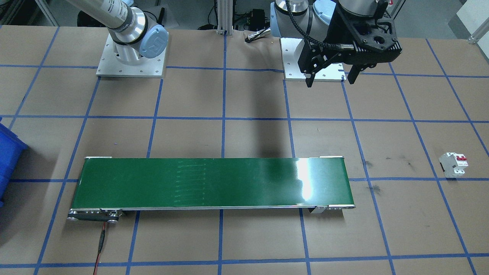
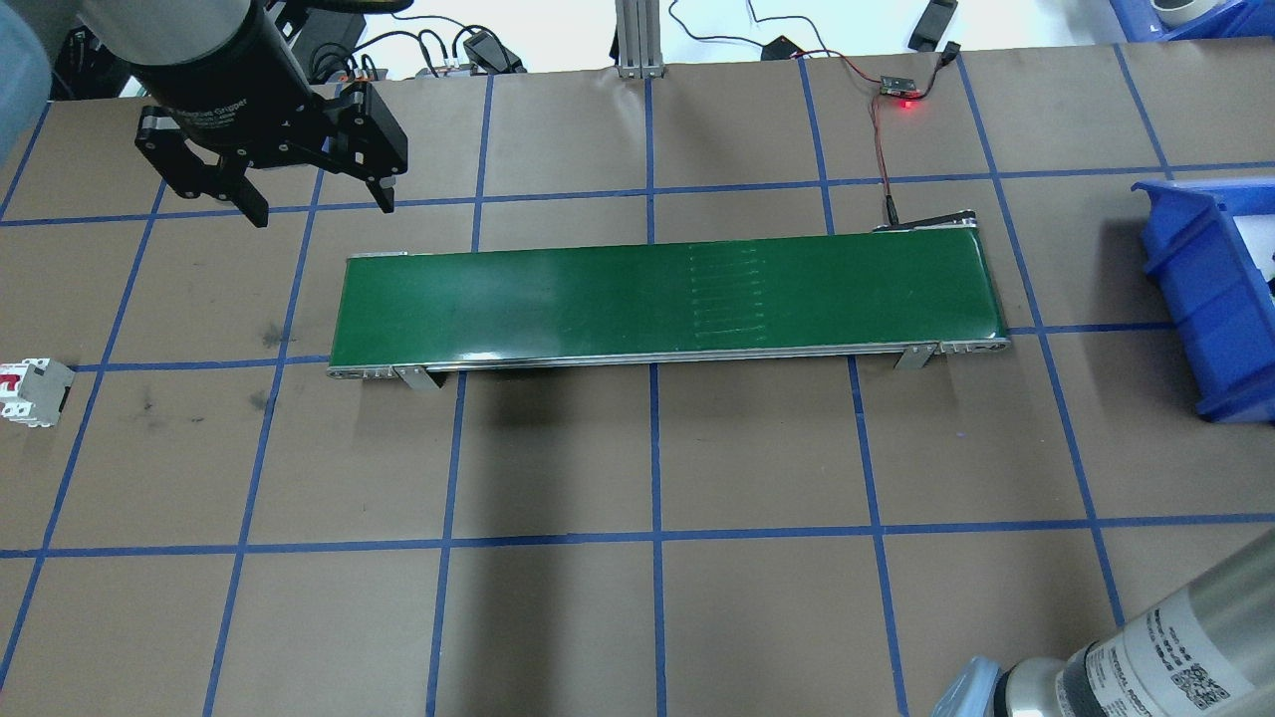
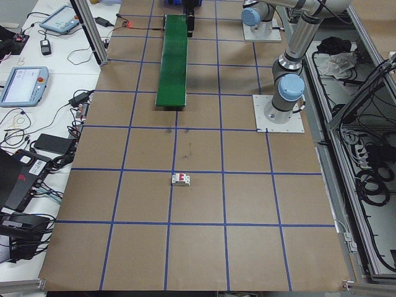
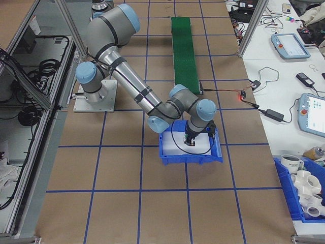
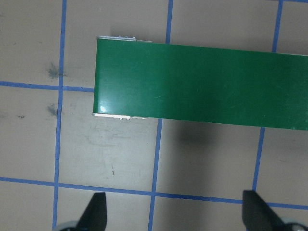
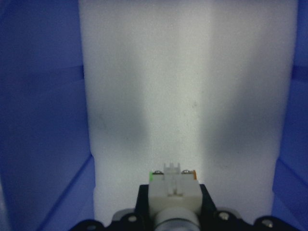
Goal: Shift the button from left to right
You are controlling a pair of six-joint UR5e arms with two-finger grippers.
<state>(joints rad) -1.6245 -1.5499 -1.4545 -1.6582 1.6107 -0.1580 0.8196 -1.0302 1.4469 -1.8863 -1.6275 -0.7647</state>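
While my left gripper (image 2: 317,202) hangs with fingers spread over the conveyor's end, my right gripper (image 6: 174,211) clamps the small white-bodied button (image 6: 173,191) above the white floor of the blue plastic bin (image 6: 43,120).

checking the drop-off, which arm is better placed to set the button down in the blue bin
The right. Its right gripper is over the blue bin with the button between its fingers, above the white liner. The left gripper is open, empty, by the conveyor's far end.
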